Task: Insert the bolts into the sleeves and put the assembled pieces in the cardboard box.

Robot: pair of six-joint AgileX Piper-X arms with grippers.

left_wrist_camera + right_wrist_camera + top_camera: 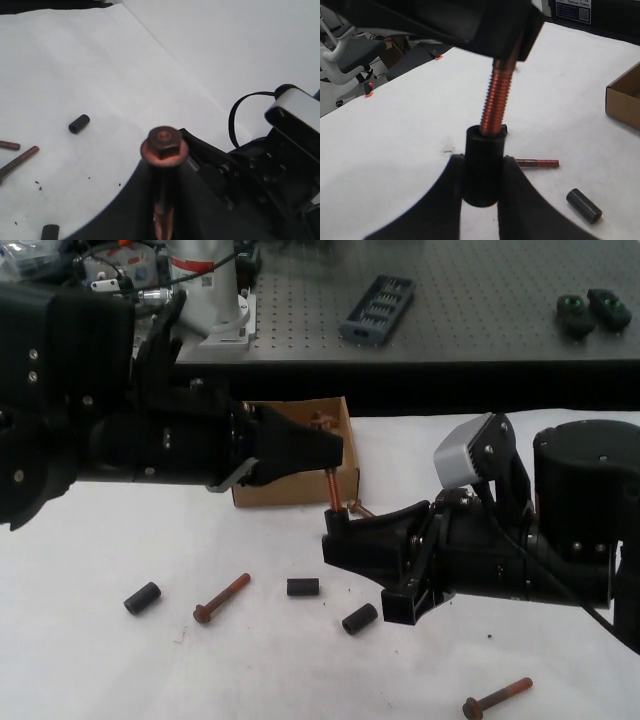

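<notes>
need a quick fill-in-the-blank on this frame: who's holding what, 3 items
1. The left gripper is shut on a copper ____.
2. The right gripper clamps a black ____ upright.
3. The threaded tip meets that black piece's opening from ____.

Missing words: bolt; sleeve; above.

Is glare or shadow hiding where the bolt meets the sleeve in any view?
Right wrist view: no, the bolt threads are evenly lit down to the sleeve mouth, bore dark. Left wrist view: bolt head catches light, shank drops into shadow between the jaws. High view: joint visible above the right jaws.
</notes>
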